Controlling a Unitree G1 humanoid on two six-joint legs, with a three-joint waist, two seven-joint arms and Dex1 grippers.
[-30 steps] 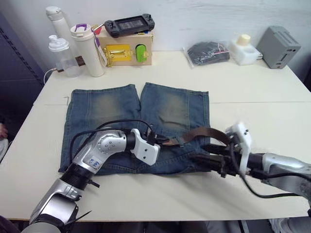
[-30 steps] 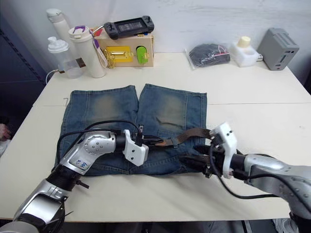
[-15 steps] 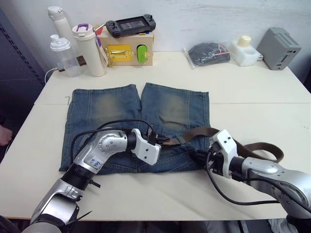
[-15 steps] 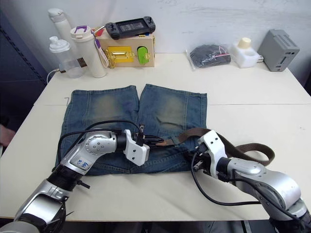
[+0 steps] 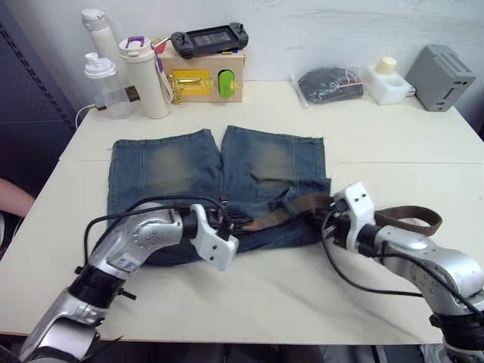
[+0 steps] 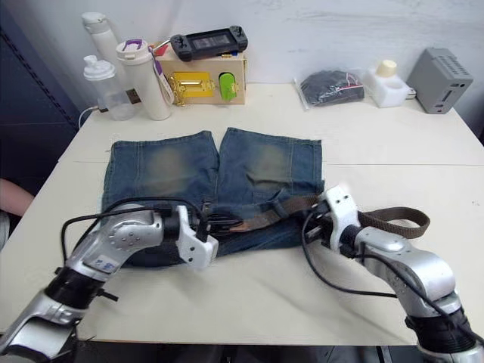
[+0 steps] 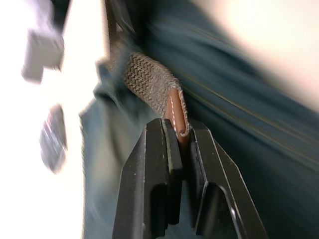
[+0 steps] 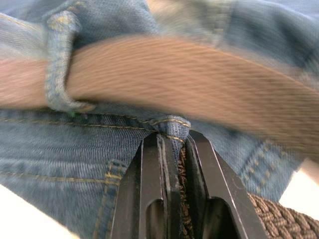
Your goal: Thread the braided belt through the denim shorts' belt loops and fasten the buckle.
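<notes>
While our left gripper (image 7: 180, 130) pinches the smooth brown tip of the braided belt (image 5: 302, 204), our right gripper (image 8: 174, 141) is closed tight on the waistband of the denim shorts (image 5: 181, 166). The shorts lie on the table (image 5: 393, 136), and the belt runs under a belt loop (image 8: 61, 62) and trails off toward our right side.

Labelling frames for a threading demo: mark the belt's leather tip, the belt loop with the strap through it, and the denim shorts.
leather tip (image 7: 175, 110), left wrist view, its stitched end
belt loop (image 8: 59, 64), right wrist view, its middle
denim shorts (image 5: 166, 162), left eye view, faded leg patch
</notes>
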